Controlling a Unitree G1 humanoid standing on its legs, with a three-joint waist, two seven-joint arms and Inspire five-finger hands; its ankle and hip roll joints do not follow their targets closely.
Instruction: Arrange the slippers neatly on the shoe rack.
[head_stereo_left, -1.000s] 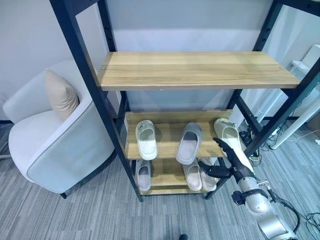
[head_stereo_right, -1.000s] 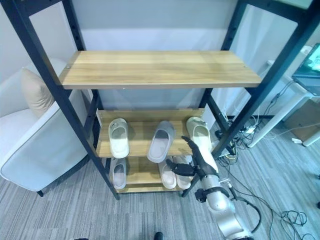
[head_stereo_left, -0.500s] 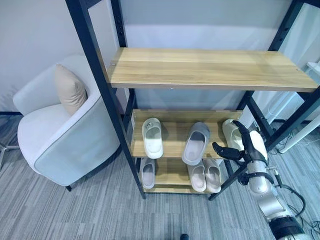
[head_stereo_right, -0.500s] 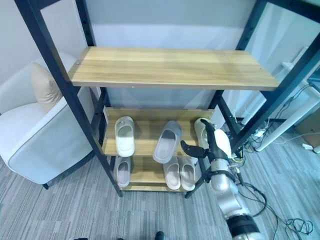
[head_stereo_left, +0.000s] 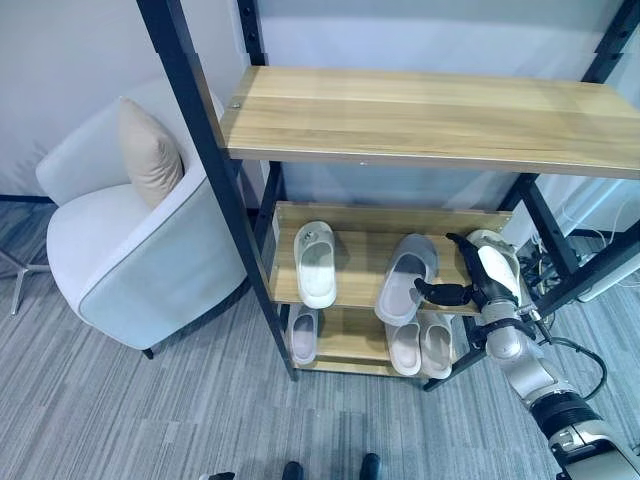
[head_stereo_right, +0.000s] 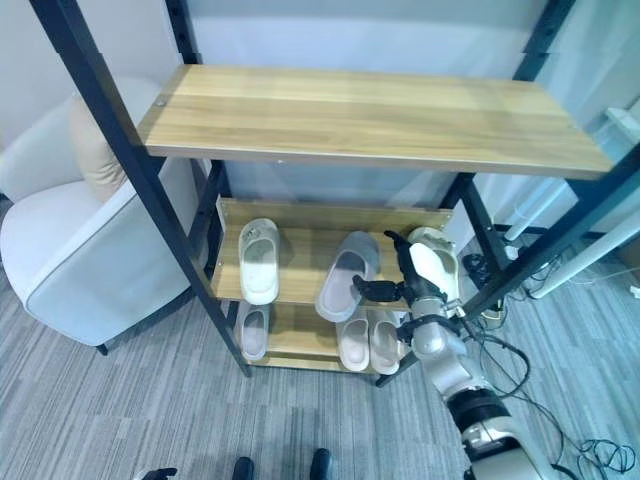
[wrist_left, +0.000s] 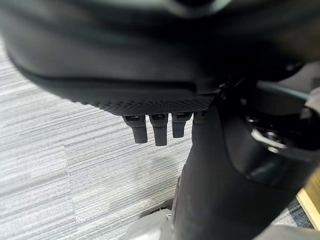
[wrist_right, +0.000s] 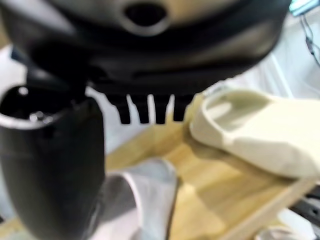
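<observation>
Pale cream slipper lying at middle shelf's right end, beside grey slipper. Right hand alongside it, fingers straight, thumb out, grasping nothing. Left hand relaxed above floor.

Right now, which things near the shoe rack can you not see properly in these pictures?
- Cream slipper: in the eye views the right hand covers part of it.
- Bottom-shelf slippers: toes hidden under the middle shelf.
- Left hand: its wrist view shows just fingertips over carpet.
</observation>
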